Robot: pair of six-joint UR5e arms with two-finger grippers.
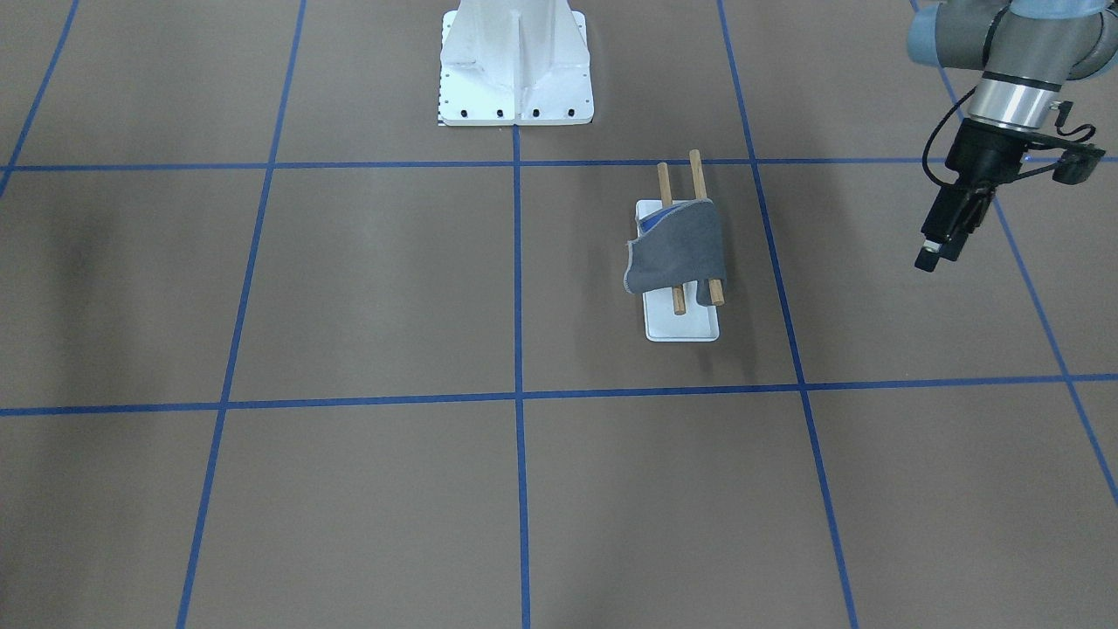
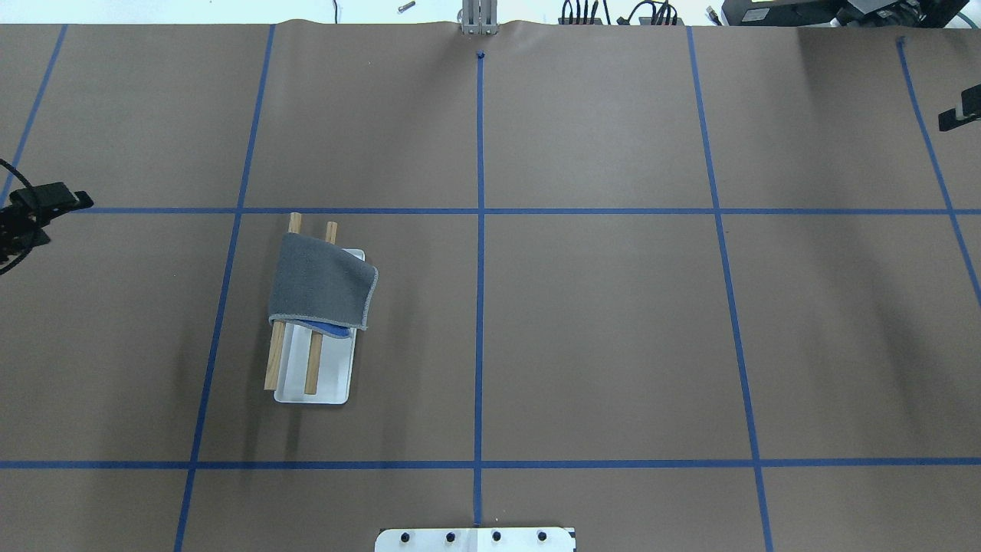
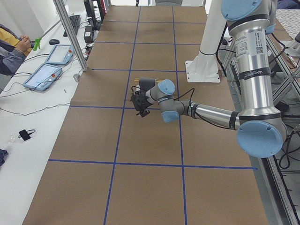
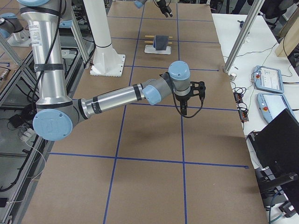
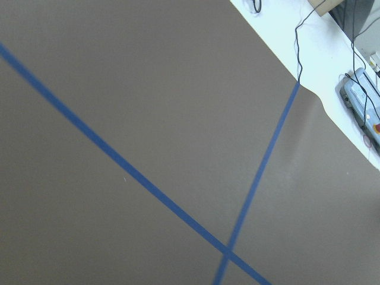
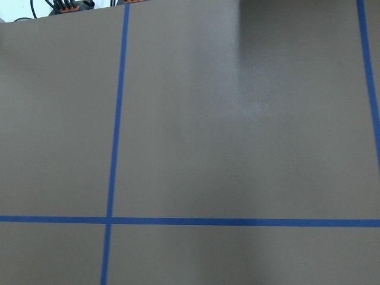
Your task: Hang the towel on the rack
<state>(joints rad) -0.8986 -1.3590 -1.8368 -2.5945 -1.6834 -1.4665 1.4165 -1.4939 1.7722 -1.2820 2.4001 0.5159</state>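
Note:
The grey towel (image 1: pixel 677 249) hangs over both wooden dowels of the rack (image 1: pixel 681 325), one corner folded so that some blue shows. In the overhead view the towel (image 2: pixel 322 287) covers the far half of the rack (image 2: pixel 326 383). My left gripper (image 1: pixel 939 249) hangs empty above the table, well off to the rack's side. It shows edge-on, but it is open. My right gripper (image 4: pixel 183 108) is far from the rack, over bare table. It shows clearly only in the exterior right view, and it is open.
The large white bolted pedestal (image 1: pixel 515 70) stands at the robot's edge of the table. Blue tape lines divide the brown table cover (image 2: pixel 598 330) into squares. Tablets and cables lie on the white bench (image 3: pixel 47 75) beyond the far edge.

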